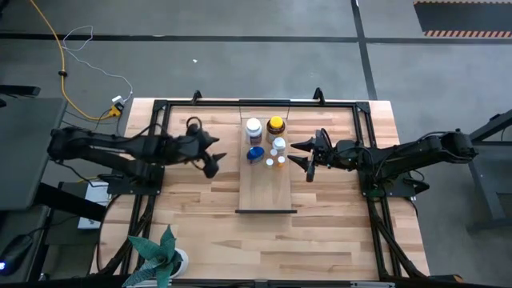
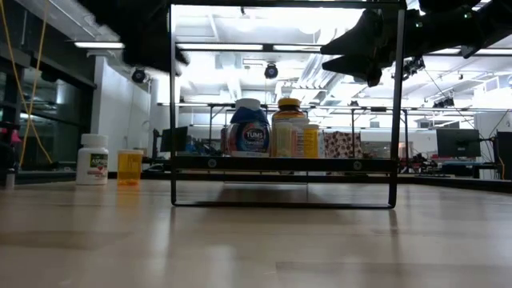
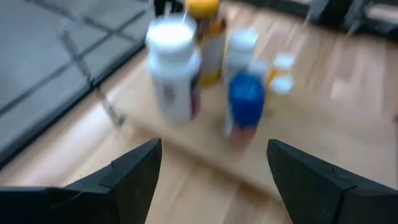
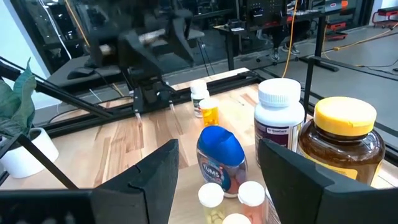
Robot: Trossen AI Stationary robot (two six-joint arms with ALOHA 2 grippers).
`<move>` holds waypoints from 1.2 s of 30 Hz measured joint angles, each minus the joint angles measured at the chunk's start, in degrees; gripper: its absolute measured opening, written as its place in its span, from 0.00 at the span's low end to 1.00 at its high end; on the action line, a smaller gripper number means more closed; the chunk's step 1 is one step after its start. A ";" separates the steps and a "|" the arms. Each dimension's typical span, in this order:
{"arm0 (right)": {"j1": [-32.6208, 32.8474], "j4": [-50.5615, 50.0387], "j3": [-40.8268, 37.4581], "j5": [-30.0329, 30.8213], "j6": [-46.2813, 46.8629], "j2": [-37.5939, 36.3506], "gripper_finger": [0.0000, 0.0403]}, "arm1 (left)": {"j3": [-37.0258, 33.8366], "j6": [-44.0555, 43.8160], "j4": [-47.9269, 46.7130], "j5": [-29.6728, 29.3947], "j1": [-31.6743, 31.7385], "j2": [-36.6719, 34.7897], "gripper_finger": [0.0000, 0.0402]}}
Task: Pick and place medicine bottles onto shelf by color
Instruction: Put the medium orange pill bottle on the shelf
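Note:
The shelf (image 1: pixel 266 188) is a light wood plank in the middle of the table. At its far end stand a white bottle (image 1: pixel 254 128), an amber bottle with a yellow cap (image 1: pixel 276 126), a blue-capped bottle (image 1: pixel 254 154), a small white bottle (image 1: pixel 278 145) and three tiny white-capped ones (image 1: pixel 275 161). A white bottle (image 4: pixel 199 93) and an orange bottle (image 4: pixel 209 113) stand on the table at the far left. My left gripper (image 1: pixel 218 156) is open and empty, left of the shelf. My right gripper (image 1: pixel 304 158) is open and empty, right of the bottles.
A black metal frame (image 1: pixel 364 120) runs around the table and stands across the low view (image 2: pixel 284 204). A potted plant (image 1: pixel 160 256) sits at the near left corner. Bare wood lies on the near half of the table.

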 joint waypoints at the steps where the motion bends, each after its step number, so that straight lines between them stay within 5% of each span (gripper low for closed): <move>1: -0.02 -0.02 0.00 0.00 0.00 0.00 0.52 | -1.20 -1.34 -1.29 0.66 0.62 -0.88 0.70; 6: 0.00 0.06 0.00 0.00 0.91 -0.02 0.52 | -0.18 -6.85 -13.25 9.63 7.39 -1.06 0.70; 15: -0.01 0.02 0.00 -0.01 1.05 0.00 0.52 | 8.38 -3.00 -31.55 16.90 22.52 11.46 0.70; 20: 0.00 0.00 0.00 -0.02 1.03 -0.01 0.52 | 10.09 0.72 -32.40 13.34 27.77 17.77 0.70; 36: -0.02 0.00 0.00 0.00 0.42 0.00 0.52 | 10.23 3.65 -32.39 18.40 31.77 26.08 0.70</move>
